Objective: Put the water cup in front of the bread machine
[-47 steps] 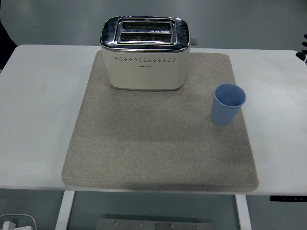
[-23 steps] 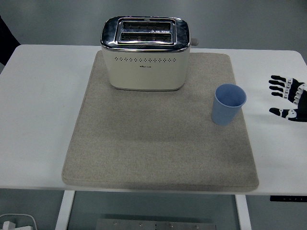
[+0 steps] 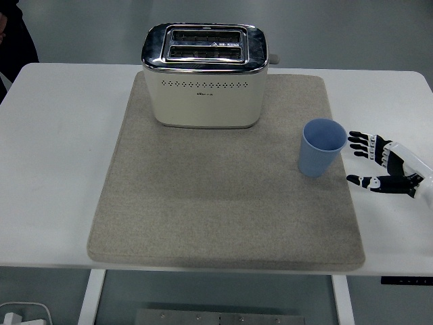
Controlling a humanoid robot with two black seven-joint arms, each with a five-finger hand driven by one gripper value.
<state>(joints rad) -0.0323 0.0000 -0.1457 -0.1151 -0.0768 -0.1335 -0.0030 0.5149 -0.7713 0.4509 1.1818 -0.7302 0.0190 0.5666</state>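
— White worktop [image 3: 61, 156] is seen under a grey felt mat [image 3: 223, 210], with a grey floor behind. What is laid out, from the left?

— A dark sleeve of a person [image 3: 17, 40] is glimpsed at the top left corner. A cream toaster [image 3: 204, 76] with a chrome top is stood at the mat's far edge, both slots empty. Well to its right and nearer the camera, the blue water cup [image 3: 321, 147] is stood upright on the mat, close to its right edge and apparently empty. Just beside the cup, the right hand [image 3: 380, 166] is held over the bare worktop, fingers spread wide, thumb below, nothing gripped. No left hand is shown.

— Which step is judged to be in hand?

— The reach. The cup is not yet touched; a small gap is seen between it and the nearest fingertips [image 3: 353, 138].

— What is called for next?

— The gap should be closed and the fingers wrapped round the cup's wall. Afterwards the cup would be carried leftward and set down on the open mat in front of the toaster, kept upright.
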